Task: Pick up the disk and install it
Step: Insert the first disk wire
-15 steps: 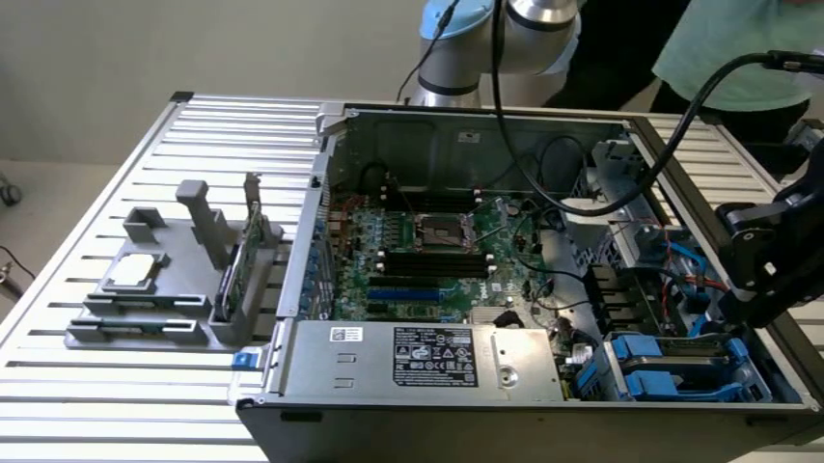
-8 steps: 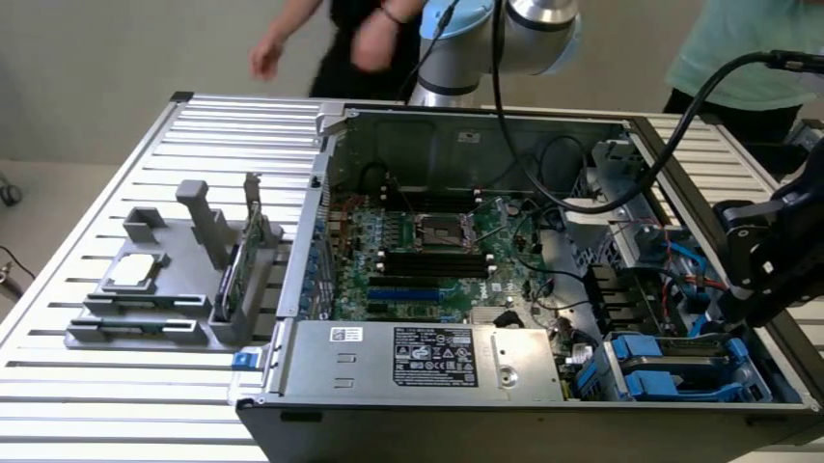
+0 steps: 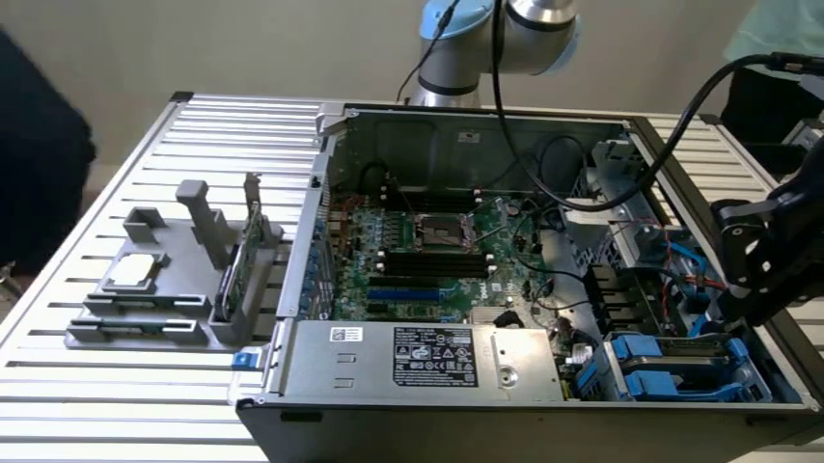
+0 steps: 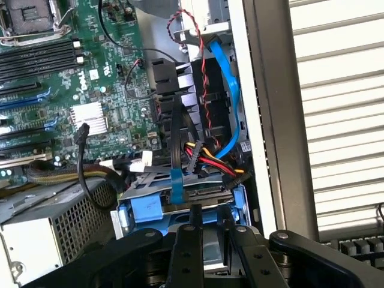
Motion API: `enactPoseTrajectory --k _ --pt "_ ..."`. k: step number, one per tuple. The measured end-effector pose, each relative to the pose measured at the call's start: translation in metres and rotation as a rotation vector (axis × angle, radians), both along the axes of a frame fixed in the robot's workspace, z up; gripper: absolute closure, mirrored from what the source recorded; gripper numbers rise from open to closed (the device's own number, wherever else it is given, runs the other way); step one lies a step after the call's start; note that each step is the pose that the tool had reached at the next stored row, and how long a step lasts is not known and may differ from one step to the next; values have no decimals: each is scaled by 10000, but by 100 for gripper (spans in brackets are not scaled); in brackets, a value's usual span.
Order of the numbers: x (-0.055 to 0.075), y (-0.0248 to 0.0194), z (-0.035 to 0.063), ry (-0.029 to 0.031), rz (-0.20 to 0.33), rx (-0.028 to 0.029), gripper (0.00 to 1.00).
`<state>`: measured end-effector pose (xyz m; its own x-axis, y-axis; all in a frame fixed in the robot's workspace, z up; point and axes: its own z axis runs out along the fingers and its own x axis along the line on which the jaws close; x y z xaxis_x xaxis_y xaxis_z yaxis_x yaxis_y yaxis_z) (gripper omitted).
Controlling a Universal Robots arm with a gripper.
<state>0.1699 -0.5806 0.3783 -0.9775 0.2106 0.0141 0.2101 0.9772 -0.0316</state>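
At the left of the exterior view a grey holder [image 3: 142, 309] lies on the slatted metal table [image 3: 129, 405]; a small flat silver square [image 3: 135, 272] rests on it, and a green card [image 3: 245, 265] stands upright at its right side. Just right of the holder the open computer case [image 3: 464, 145] fills the middle and right of the frame. The green motherboard [image 3: 425, 246] covers its floor; the silver box with white stickers [image 3: 425, 359] sits along its lower edge. At top centre the robot arm [image 3: 515, 29] rises behind the case, and a black cable [image 3: 605, 174] loops from it down towards the right. The disk [image 3: 676, 362] sits in the lower right corner of the case, blue rails along its sides, just right of the silver box. The gripper [image 3: 740, 304] hangs close above its right part; I cannot tell whether it is spread or pinching.

In the wrist view the motherboard [image 4: 90, 90] lies beside the drive bay; the disk [image 4: 150, 207] sits there in its blue rails, with a blue flat cable [image 4: 231, 90] and red and yellow wires [image 4: 210, 157] running to it. The gripper [image 4: 210, 219] reaches over the disk; the grey case wall [image 4: 270, 120] stands between the bay and the table slats [image 4: 342, 90].
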Motion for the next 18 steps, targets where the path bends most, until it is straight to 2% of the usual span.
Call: enactPoseTrajectory --k 5,8,10,12,16,18 --pt "-3 4 -34 -60 -471 9 75" --pt "-16 11 -61 -91 -664 39 75" --pt "-27 19 -73 -116 -753 83 75" --pt "-36 31 -81 -160 -803 150 75" --pt "-39 60 -90 -320 -876 301 75" --pt "-38 64 -99 -363 -985 325 75"
